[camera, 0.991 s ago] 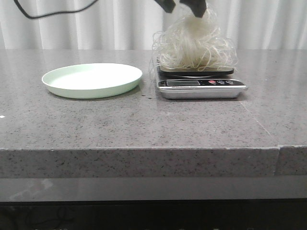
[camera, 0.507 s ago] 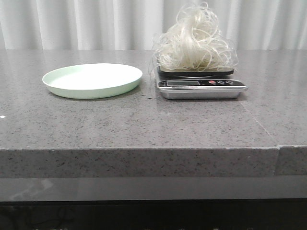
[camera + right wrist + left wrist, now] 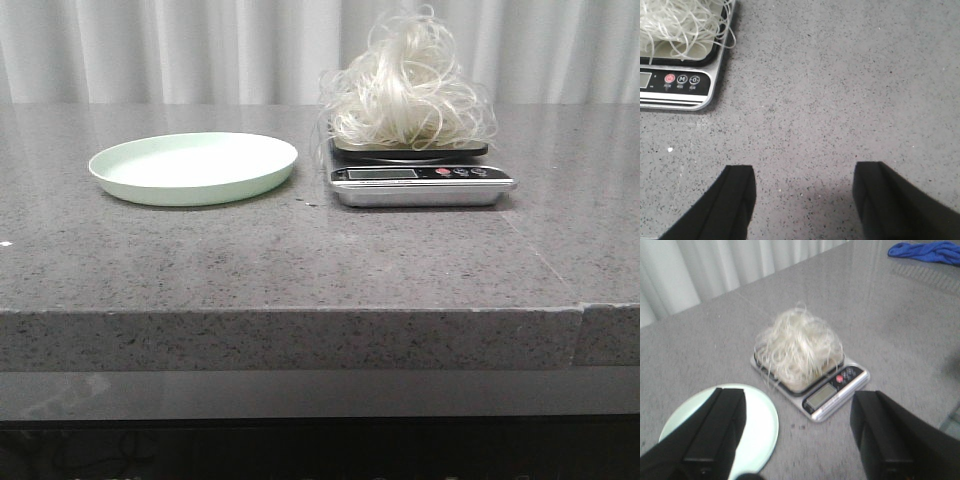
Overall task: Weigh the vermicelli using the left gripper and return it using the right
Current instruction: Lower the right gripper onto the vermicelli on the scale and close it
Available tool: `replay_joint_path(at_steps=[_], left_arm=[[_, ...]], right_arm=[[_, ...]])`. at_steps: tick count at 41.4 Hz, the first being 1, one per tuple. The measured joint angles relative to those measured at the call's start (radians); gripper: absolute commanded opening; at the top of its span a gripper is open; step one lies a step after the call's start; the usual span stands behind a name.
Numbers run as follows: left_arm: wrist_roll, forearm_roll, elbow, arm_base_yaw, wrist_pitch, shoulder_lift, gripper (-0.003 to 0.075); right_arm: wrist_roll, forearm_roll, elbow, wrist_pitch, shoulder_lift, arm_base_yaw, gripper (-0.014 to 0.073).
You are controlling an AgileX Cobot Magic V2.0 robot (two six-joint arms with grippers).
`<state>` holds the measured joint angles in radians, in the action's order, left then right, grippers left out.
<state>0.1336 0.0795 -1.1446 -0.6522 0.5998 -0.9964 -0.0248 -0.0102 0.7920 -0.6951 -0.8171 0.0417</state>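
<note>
The vermicelli (image 3: 410,90), a fluffy white mound, sits on the silver kitchen scale (image 3: 420,182) right of centre. It also shows in the left wrist view (image 3: 799,347) on the scale (image 3: 836,392). The pale green plate (image 3: 192,167) lies bare to the left of the scale, also in the left wrist view (image 3: 757,430). My left gripper (image 3: 800,427) is open and empty, high above the table between plate and scale. My right gripper (image 3: 805,192) is open and empty over bare counter beside the scale (image 3: 677,85), with vermicelli strands (image 3: 675,25) at the picture's corner. Neither gripper shows in the front view.
The grey speckled counter (image 3: 300,260) has a front edge near the camera and a seam at the right (image 3: 582,310). White curtains (image 3: 150,50) hang behind. A blue cloth (image 3: 930,251) lies far off on the counter in the left wrist view.
Two seconds ago black gripper fingers were at the top of the vermicelli over the scale. They have let go and risen out of the front view. The mound stays on the scale.
</note>
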Motion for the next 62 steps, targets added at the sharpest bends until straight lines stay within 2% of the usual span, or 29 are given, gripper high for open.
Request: replay_joint_path(at_steps=[12,16,25,39,62], left_arm=[[0.000,0.000,0.269,0.000,-0.027,0.259,0.0505],[0.000,0.000,0.327,0.000,-0.027,0.331,0.0505],[0.000,0.000,0.379,0.000,-0.027,0.397,0.0505],[0.000,0.000,0.381,0.000,-0.033,0.397,0.0505],[0.000,0.001,0.381,0.000,-0.035,0.397,0.0505]], right_arm=[[0.010,-0.007,0.000,0.004,0.000,0.000,0.0526],[0.059,-0.041,0.000,0.014,0.000,0.004,0.0526],[0.192,-0.181,0.031,0.054,-0.029,0.115,0.0526],[0.208,-0.210,0.259,0.052,-0.292,0.294,0.0526],[0.208,-0.123,0.732,-0.057,-0.799,0.310,0.0526]])
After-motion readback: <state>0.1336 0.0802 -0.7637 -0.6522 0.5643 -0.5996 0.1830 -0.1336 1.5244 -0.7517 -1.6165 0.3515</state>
